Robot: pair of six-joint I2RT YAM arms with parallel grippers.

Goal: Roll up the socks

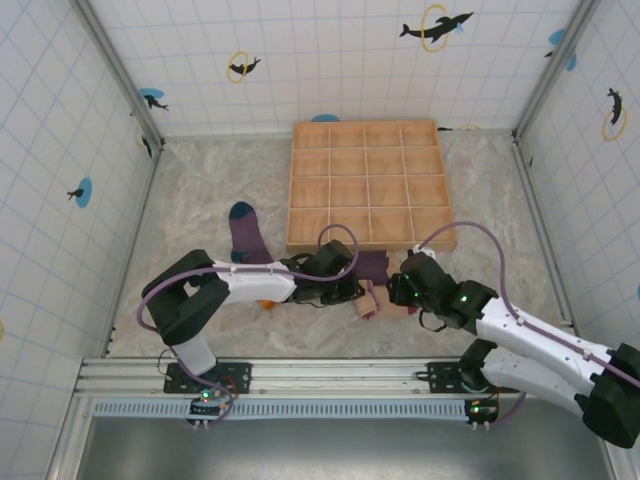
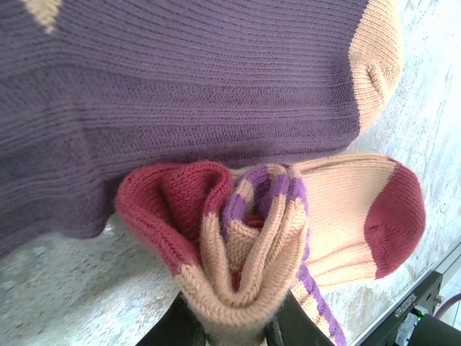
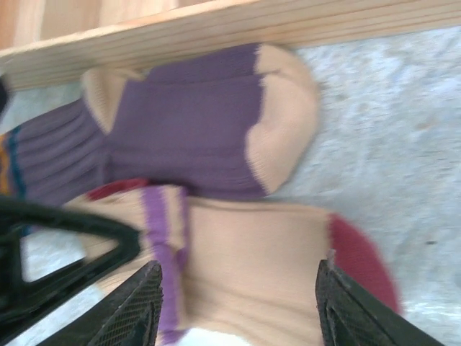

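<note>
Looking down the left wrist view, you find your left claw [image 2: 234,328] clenched on the bunched cuff end of the tan sock [image 2: 338,209]. The dark-red cuff and purple stripes fold up just past its fingers, while the sock's dark-red toe lies flat on the bench [image 1: 200,190]. The purple sock [image 2: 202,86], with its tan toe, lies just beside the tan sock and touches it along one edge. In the right wrist view your right claw [image 3: 238,310] is released, its fingers spread to either side of the tan sock's foot. Beyond it the purple sock lies against the front wall of the tray [image 3: 238,25]. From above, both claws meet in front of the tray's near edge, and the teal-toed sock [image 1: 246,238] lies apart to the left, beside the tray's near corner.
</note>
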